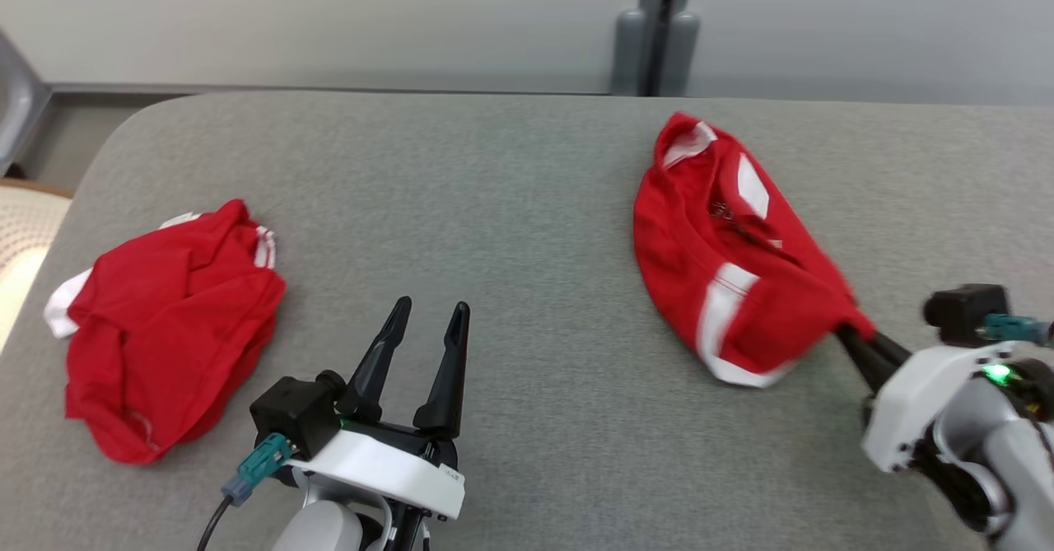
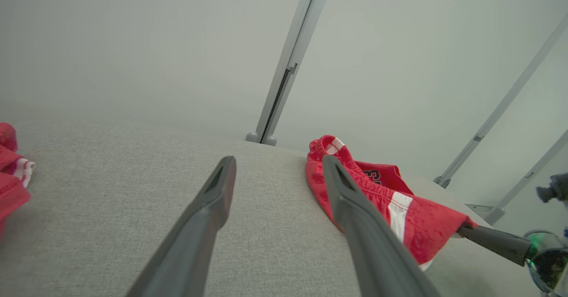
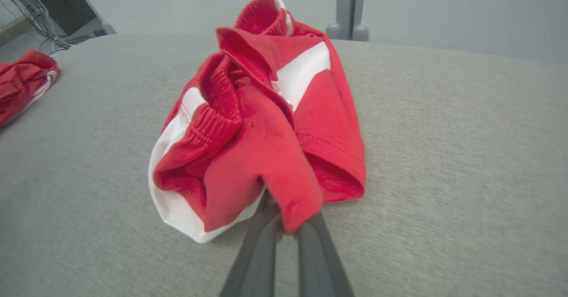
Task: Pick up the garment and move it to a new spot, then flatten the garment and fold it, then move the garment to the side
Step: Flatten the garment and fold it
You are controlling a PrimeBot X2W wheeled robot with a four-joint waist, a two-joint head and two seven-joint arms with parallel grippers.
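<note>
I am pinching the garment (image 1: 725,254) by its near corner with my right gripper (image 1: 852,333), my left gripper (image 1: 432,312) gaping empty over the table (image 1: 527,189) near another red heap (image 1: 165,320).

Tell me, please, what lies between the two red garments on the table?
In the head view, bare grey table separates the left garment from the right garment; the open left gripper stands over its near part.

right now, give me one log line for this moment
right end effector: shut on red garment | left end effector: open, empty | other red garment: lying on table
</note>
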